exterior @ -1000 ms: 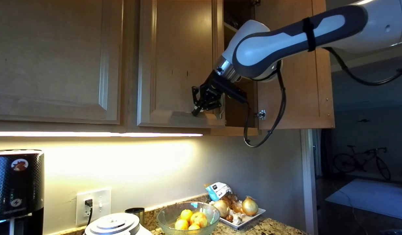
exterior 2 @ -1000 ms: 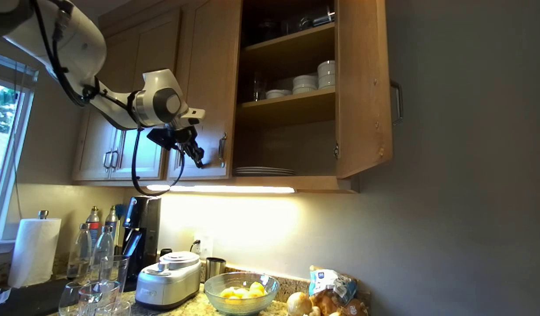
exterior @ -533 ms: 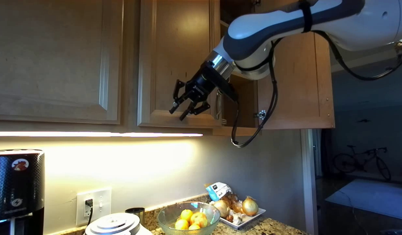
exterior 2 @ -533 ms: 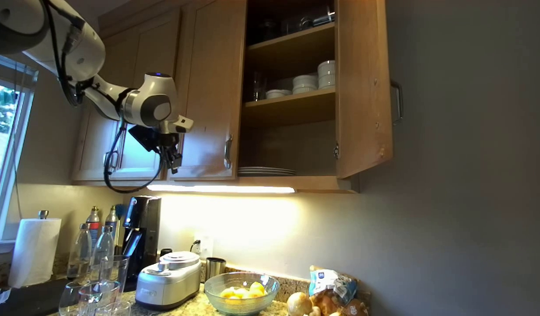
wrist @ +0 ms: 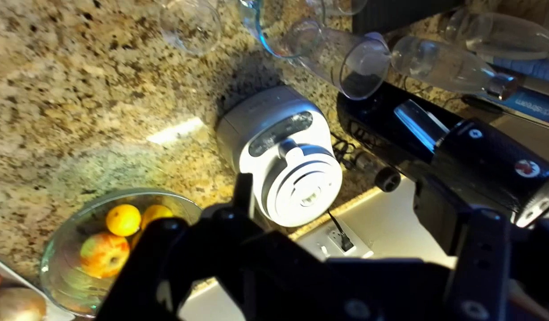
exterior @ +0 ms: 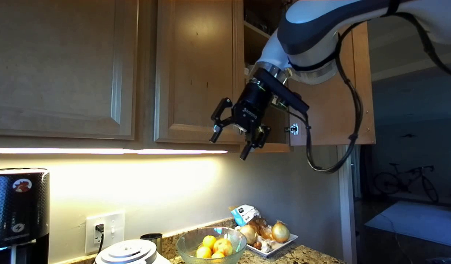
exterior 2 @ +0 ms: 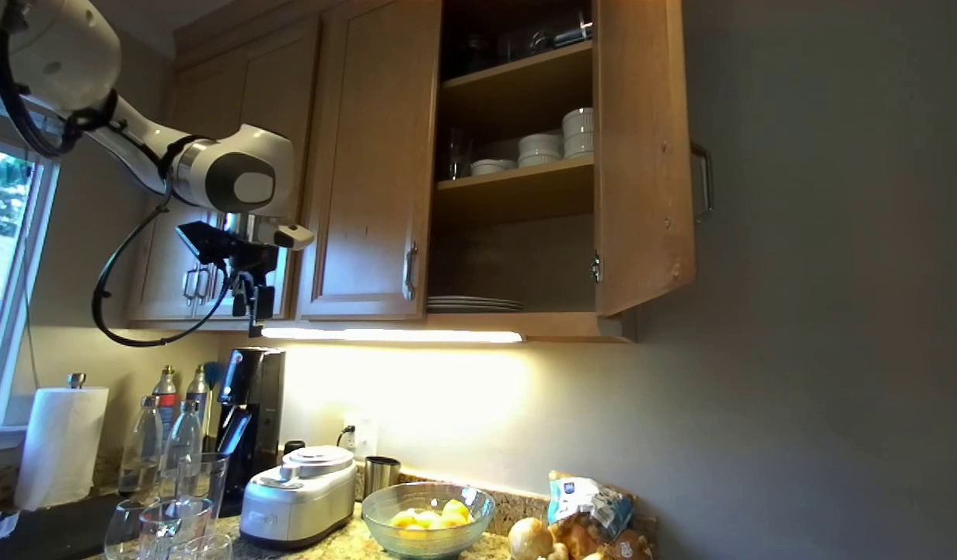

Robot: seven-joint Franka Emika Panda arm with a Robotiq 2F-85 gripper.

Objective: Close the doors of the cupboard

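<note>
change: pincer (exterior: 229, 148) now spreads wide with nothing in it, drawn back from the left-hand door (exterior 2: 365, 171), which swings further in but looks ajar | pending: right-hand door (exterior 2: 645, 155) stands wide on the wall cupboard (exterior 2: 556, 323) | upshot: first nearly closed, I reckon; second left to do

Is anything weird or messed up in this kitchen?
Yes: one tall light-brown wooden door of the light-brown wooden cupboard stands wide open, leaving stacked white round dishes on show instead of tucked away. I see nothing spilled or broken.
</note>
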